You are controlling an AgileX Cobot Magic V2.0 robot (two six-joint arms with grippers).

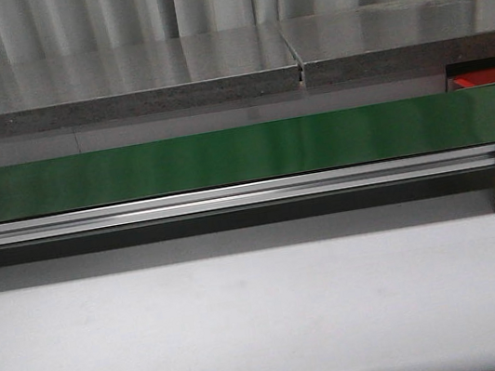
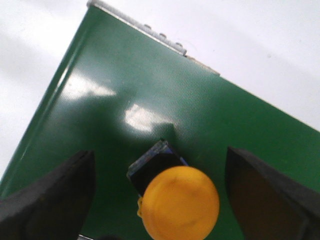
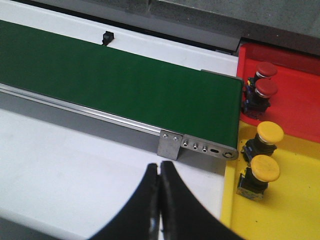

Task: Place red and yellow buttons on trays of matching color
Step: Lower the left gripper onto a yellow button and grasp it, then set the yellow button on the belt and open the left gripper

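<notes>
White surface (image 1: 269, 323) carries a green belt (image 1: 224, 156). Left fingers (image 2: 47, 192) stand open around a yellow button (image 2: 181, 202) on the belt, so closing on it comes next. Right fingers (image 3: 172, 200) are closed, empty, near red tray (image 3: 295, 95) and yellow tray (image 3: 290, 210), each holding two matching buttons.

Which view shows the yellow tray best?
The right wrist view: the yellow tray lies past the belt's end beside the red tray, holding two yellow buttons. The front view shows only a corner of the red tray; the left wrist view shows neither tray.
</notes>
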